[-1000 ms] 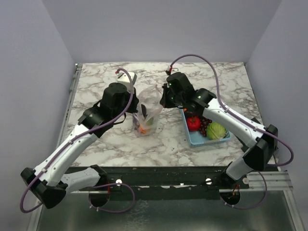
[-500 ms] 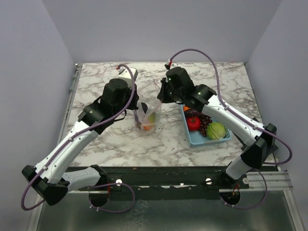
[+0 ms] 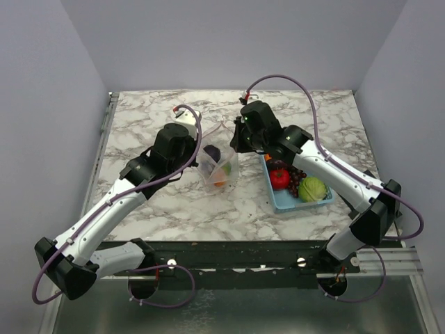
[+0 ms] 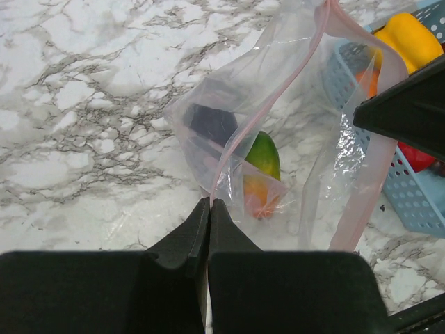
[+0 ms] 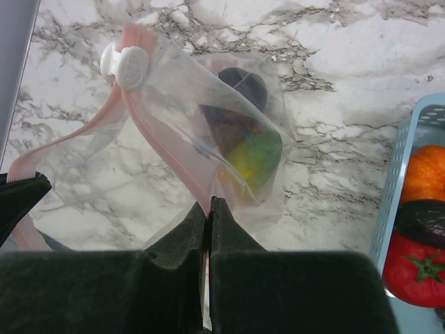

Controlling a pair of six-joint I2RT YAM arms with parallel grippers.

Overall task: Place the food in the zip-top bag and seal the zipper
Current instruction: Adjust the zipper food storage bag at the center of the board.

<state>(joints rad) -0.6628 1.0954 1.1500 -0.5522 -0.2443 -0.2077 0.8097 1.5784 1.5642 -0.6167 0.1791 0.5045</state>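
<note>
I see the bag (image 3: 220, 165) at centre frame, clear and crumpled, mouth held wide, with dark, green and orange food (image 4: 264, 156) at its bottom. My left claw (image 4: 208, 207) and right claw (image 5: 208, 205) are both pinched tight on the pink zipper (image 4: 274, 101). The basket (image 3: 304, 204) sits just right of it, near its edge; bare table (image 3: 153, 111) lies open toward the upper left and below

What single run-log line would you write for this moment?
left pincer: shut on bag | right pincer: shut on bag | bag: unsealed, some food inside | basket: tomato, grapes left
</note>
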